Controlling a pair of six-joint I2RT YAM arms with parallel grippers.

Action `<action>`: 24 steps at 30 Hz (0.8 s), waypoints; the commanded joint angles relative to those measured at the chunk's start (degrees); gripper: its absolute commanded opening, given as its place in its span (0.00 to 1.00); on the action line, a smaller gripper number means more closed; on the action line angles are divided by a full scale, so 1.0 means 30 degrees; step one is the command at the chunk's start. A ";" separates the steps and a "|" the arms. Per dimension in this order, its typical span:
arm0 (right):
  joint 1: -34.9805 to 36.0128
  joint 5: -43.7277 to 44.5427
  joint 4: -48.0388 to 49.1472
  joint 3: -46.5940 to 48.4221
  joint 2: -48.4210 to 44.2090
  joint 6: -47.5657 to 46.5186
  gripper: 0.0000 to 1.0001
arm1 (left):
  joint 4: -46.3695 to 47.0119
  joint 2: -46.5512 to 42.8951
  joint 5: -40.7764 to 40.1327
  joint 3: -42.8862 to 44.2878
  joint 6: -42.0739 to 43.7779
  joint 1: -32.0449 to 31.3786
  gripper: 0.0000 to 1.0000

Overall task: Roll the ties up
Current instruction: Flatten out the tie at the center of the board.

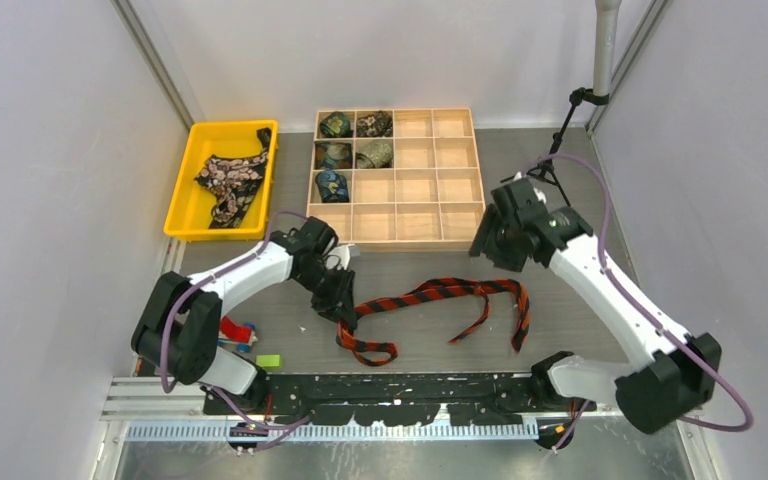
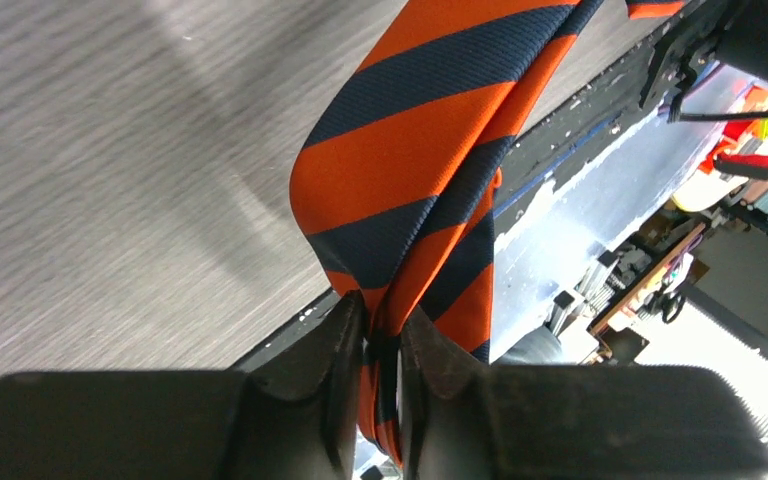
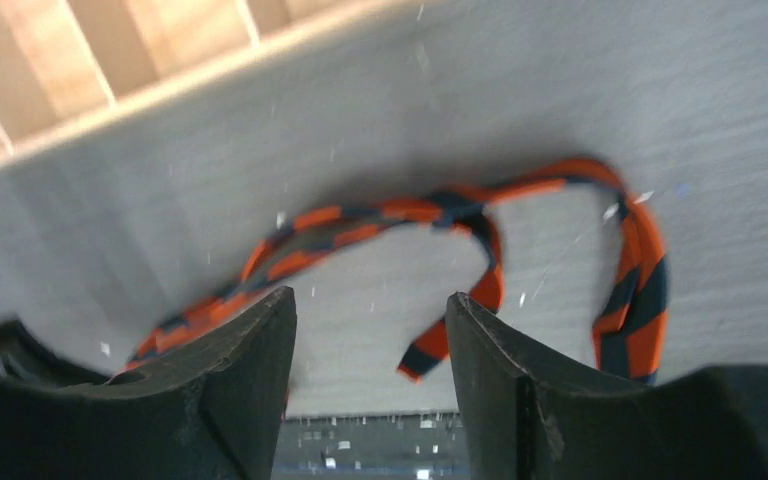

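Note:
An orange-and-black striped tie (image 1: 430, 293) lies in loose curves on the grey table, looped at its left end. My left gripper (image 1: 338, 300) is shut on that left part; in the left wrist view the folded striped tie (image 2: 410, 150) is pinched between the gripper's (image 2: 382, 335) narrow jaws. My right gripper (image 1: 490, 245) hovers over the tie's right half, open and holding nothing. The right wrist view shows the gripper (image 3: 370, 310) above the tie (image 3: 360, 225). A black tie with pink flowers (image 1: 230, 180) lies in the yellow tray (image 1: 185, 180).
A wooden grid box (image 1: 430, 225) stands at the back centre, with several small rolled ties (image 1: 335, 125) in its left cells. Small coloured toy blocks (image 1: 240, 330) and a green block (image 1: 268, 360) lie near the left arm's base. A black stand (image 1: 570, 120) rises at back right.

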 commanded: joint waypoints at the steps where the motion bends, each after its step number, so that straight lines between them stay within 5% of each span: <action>1: 0.2204 -0.0012 0.0487 -0.2766 -0.2445 0.2726 0.59 | -0.0452 -0.0741 -0.0728 0.0784 0.0099 0.0353 0.25; 9: 0.3532 0.1267 0.1291 -0.3245 -0.0261 0.2720 0.49 | -0.3291 -0.3674 -0.7278 0.2483 0.0633 0.0353 0.65; 24: 0.1409 0.2616 0.1954 -0.1766 0.5458 -0.0480 0.26 | -0.1319 -0.8396 -0.7098 0.0825 0.0646 0.0324 0.68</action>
